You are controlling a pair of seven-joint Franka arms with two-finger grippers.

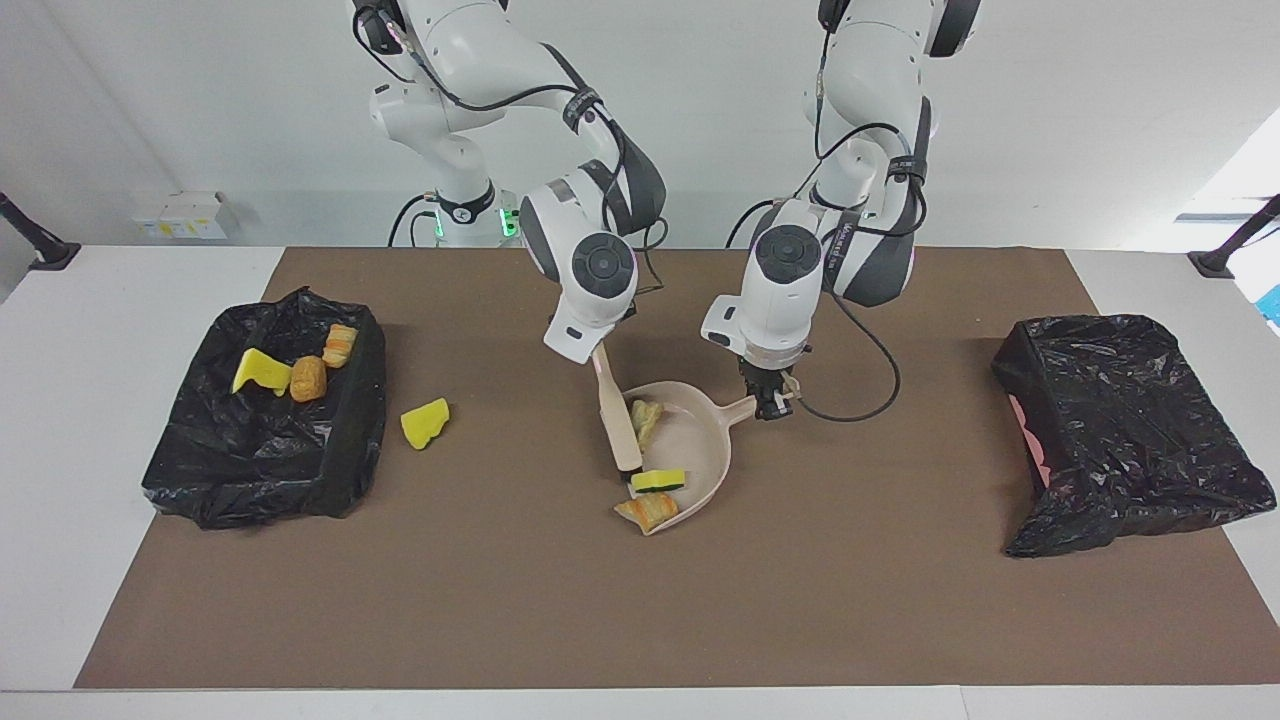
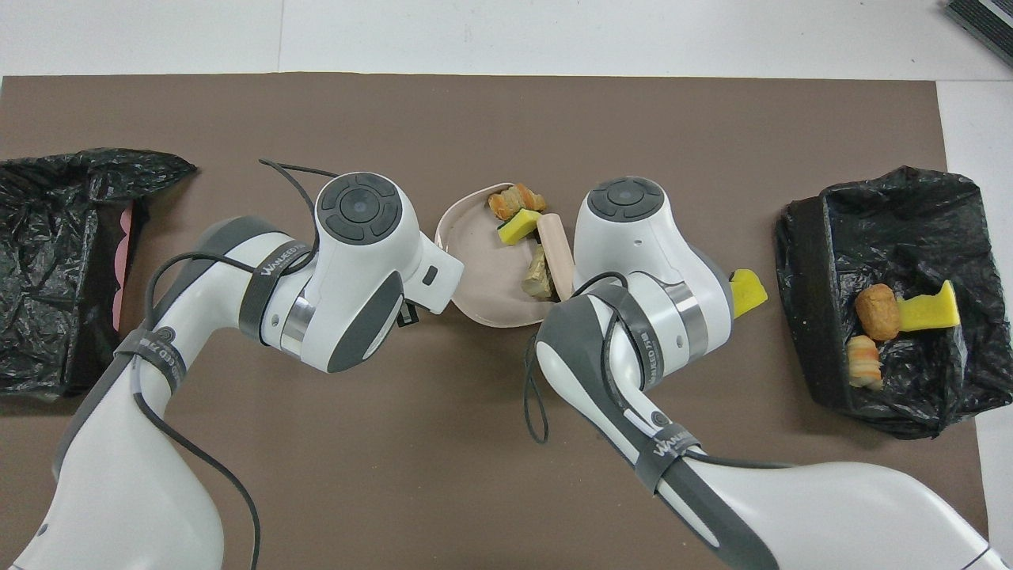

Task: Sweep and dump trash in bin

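My arms are white with dark grey joint bands and black cables, above a plain brown mat point(image 1: 860, 600) on a white table point(image 1: 60, 500). The dustpan point(image 1: 700, 450) and brush point(image 1: 617, 415) are beige, and both bin liners point(image 1: 260, 450) point(image 1: 1130, 440) are glossy black. The trash is bright yellow point(image 1: 425, 422) or striped tan-orange point(image 1: 648, 511).
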